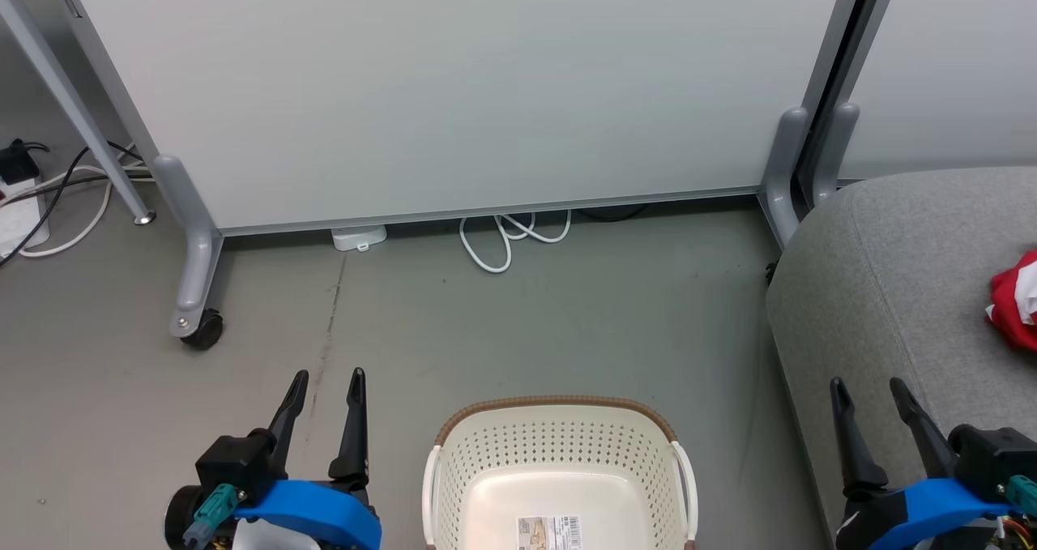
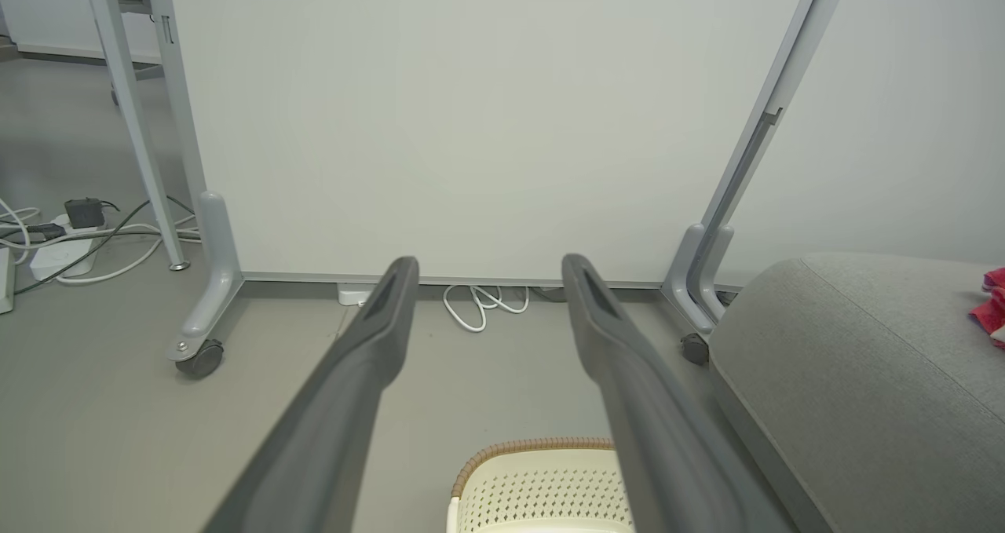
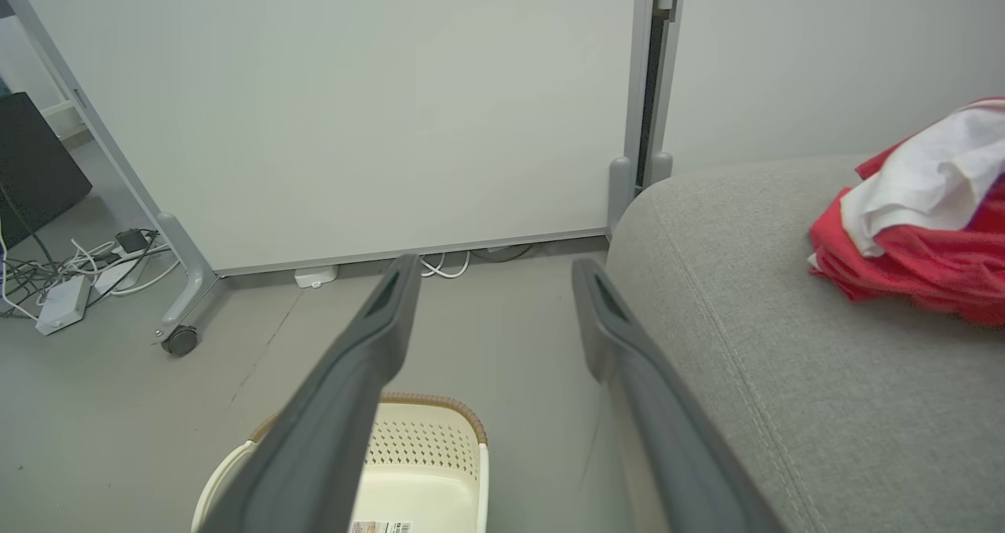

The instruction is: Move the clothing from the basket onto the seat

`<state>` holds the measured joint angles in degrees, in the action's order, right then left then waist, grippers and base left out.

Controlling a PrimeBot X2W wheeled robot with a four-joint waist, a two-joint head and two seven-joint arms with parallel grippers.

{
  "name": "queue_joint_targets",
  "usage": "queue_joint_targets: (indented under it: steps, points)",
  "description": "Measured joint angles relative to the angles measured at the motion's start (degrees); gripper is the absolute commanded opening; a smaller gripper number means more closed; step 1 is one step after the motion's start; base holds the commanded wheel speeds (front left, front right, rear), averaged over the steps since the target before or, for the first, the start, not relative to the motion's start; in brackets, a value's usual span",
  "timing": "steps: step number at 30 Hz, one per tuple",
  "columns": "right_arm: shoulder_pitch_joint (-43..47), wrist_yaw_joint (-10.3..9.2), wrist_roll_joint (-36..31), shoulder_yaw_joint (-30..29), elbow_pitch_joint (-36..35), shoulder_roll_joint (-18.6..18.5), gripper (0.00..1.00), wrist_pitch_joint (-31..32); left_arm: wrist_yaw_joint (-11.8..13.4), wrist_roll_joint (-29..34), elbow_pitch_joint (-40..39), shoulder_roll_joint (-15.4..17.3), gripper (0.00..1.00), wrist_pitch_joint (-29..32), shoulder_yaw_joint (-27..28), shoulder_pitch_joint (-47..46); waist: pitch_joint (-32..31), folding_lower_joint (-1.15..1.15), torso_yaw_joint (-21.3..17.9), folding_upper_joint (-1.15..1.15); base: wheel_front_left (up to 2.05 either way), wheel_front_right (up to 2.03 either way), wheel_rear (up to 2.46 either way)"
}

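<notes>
The cream basket (image 1: 559,461) with a brown rim stands on the floor at the bottom centre, its inside bare except for a label; it also appears as the basket (image 3: 424,454) and the basket (image 2: 534,478) in the wrist views. The red clothing (image 3: 919,219), with white parts, lies bunched on the grey seat (image 3: 785,344) at the right. It peeks in as clothing (image 1: 1017,299) at the head view's right edge, on the seat (image 1: 891,291). My left gripper (image 1: 328,384) hovers open left of the basket. My right gripper (image 1: 871,390) hovers open over the seat's front edge. Both hold nothing.
A white partition panel (image 1: 454,88) on grey wheeled legs (image 1: 194,291) stands behind the basket. White cable loops (image 1: 510,238) lie at its foot. A power strip and cords (image 1: 24,210) lie on the floor at the far left.
</notes>
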<state>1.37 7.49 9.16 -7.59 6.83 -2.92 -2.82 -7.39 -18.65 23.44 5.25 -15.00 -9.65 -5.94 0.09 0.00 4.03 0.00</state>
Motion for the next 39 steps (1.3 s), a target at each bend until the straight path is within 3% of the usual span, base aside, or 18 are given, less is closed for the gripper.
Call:
queue_joint_targets:
  steps: [4,5,15,39]
  points:
    - [0.0,0.00,0.1,0.4,0.4,0.0,1.00,0.0,0.0,0.0,0.3,0.0,1.00,0.0,-0.3,0.0,-0.1,0.00,0.0,0.00,0.00,0.00,0.00]
    - [0.0,0.00,0.1,0.4,0.8,0.1,0.00,0.0,0.0,0.0,0.7,-0.1,0.00,0.1,-0.3,0.1,-0.1,0.00,0.0,0.00,0.00,0.00,0.00]
    - [0.7,-0.01,0.5,0.4,6.3,0.9,0.00,0.3,0.0,-0.7,5.1,-0.3,0.00,0.4,-0.3,5.0,-0.1,0.00,0.0,0.00,0.00,0.00,0.00]
    - [-0.4,-0.01,25.0,0.6,6.7,0.9,0.00,2.8,0.0,-22.2,1.1,-1.0,0.00,6.8,4.3,4.5,-0.1,0.01,-0.8,0.00,0.00,0.00,0.00]
